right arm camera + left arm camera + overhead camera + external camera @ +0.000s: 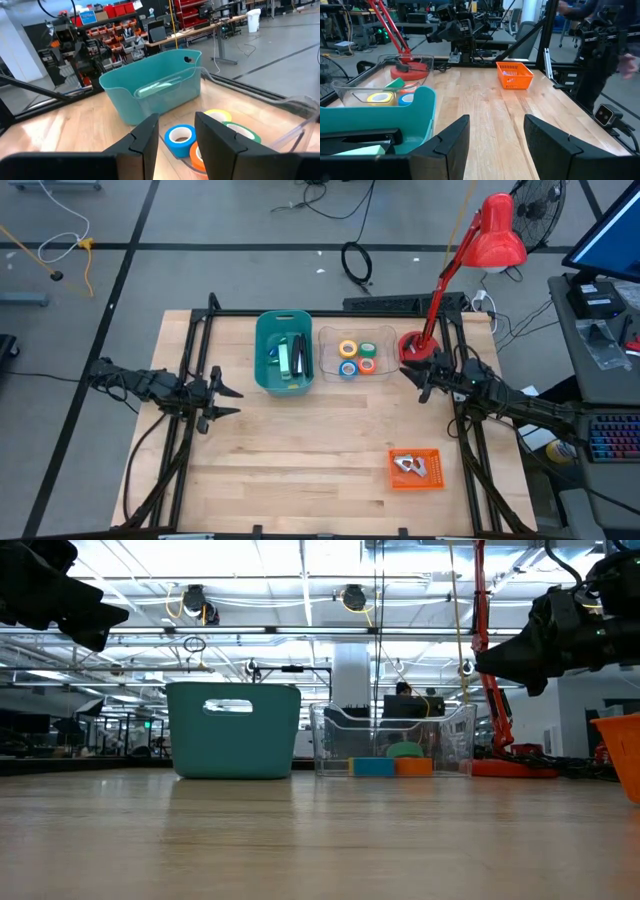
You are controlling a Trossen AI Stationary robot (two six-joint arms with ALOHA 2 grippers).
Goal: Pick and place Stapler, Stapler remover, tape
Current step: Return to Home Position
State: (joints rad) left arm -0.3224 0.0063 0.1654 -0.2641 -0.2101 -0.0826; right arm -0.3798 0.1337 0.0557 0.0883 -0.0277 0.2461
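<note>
Dark fingers stand spread on the right pincer (415,383). It is released and holds nothing, hovering over the worktop (300,460) just beside the red lamp base (415,346) and near the transparent bin (322,352). In that bin lie all four rolls, close together: yellow tape (348,349), green tape (368,350), blue tape (348,368) and orange tape (367,366). Just beside it stands a teal bin (262,360) with dark and green items (290,358) inside. An orange basket (415,483) carrying small metal pieces (408,466) sits well apart from both bins, on the right arm's side. Across the worktop the left pincer (228,402) waits, likewise released and empty.
</note>
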